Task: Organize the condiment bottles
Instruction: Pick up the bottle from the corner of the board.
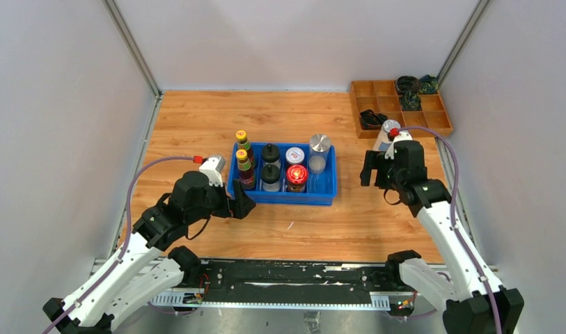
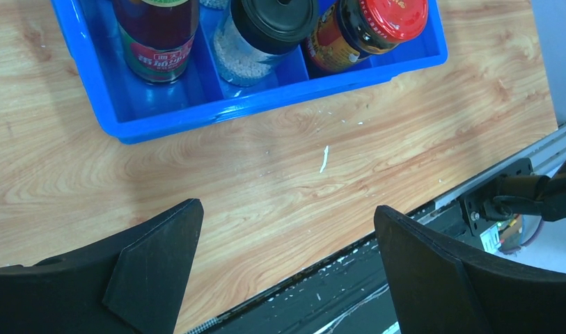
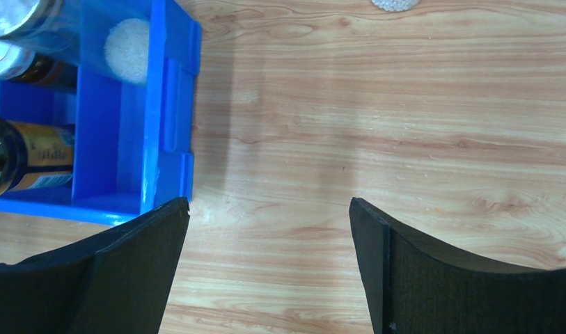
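Observation:
A blue bin [image 1: 321,188] in the middle of the table holds two yellow-capped sauce bottles [image 1: 242,140], two black-lidded shakers [image 1: 270,154], a white-lidded jar [image 1: 294,156], a red-lidded jar [image 1: 296,175] and a silver-lidded jar [image 1: 319,149]. Another jar [image 1: 382,141] stands on the table behind my right wrist, mostly hidden. My left gripper [image 1: 242,206] is open and empty at the bin's near left corner; its view [image 2: 287,209] shows a bottle [image 2: 158,35], a shaker [image 2: 273,21] and the red-lidded jar [image 2: 377,21]. My right gripper [image 1: 372,177] is open and empty over bare wood right of the bin [image 3: 269,203].
A wooden compartment tray [image 1: 377,97] with black and green coiled items [image 1: 409,85] stands at the back right. White walls close in left, back and right. A black rail [image 1: 294,278] runs along the near edge. The bin's right wall [image 3: 172,104] is left of my right fingers.

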Motion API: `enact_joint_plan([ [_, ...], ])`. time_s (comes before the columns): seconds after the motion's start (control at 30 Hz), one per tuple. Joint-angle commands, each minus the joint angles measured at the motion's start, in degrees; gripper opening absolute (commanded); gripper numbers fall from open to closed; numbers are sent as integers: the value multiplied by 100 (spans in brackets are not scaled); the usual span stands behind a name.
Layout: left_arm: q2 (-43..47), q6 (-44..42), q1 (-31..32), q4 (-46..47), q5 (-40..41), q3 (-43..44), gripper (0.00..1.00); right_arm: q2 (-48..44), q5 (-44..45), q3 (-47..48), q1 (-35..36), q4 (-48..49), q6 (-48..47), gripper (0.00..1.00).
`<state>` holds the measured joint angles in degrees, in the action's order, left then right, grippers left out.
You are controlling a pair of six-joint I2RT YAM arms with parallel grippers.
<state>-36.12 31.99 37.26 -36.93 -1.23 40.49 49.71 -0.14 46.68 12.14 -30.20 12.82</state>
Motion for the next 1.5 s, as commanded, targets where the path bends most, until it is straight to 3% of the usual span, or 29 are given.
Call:
enact_joint_plan([
  [0.0, 90, 70, 36, 217, -152, -157, 100, 381, 443, 423, -124, 320, 142, 90],
  [0.17, 158, 43, 36, 211, -167, -166, 100, 1022, 1438, 917, -140, 632, 150, 90],
  [0.33, 147, 61, 36, 261, -220, -198, 100, 1746, 1854, 1456, -335, 1046, 80, 90],
  [0.7, 493, 167, 36, 177, -250, -261, 100, 3654, 1215, 2774, -1160, 1068, -49, 89],
  [1.17, 444, 132, 36, 102, -211, -270, 100, 4658, 653, 3215, -1390, 1139, -29, 85],
  [1.3, 392, 117, 36, 104, -193, -252, 100, 4769, 665, 3309, -1390, 1143, -34, 81],
  [1.47, 332, 117, 37, 115, -175, -236, 100, 4805, 728, 3286, -1390, 1148, -33, 65],
])
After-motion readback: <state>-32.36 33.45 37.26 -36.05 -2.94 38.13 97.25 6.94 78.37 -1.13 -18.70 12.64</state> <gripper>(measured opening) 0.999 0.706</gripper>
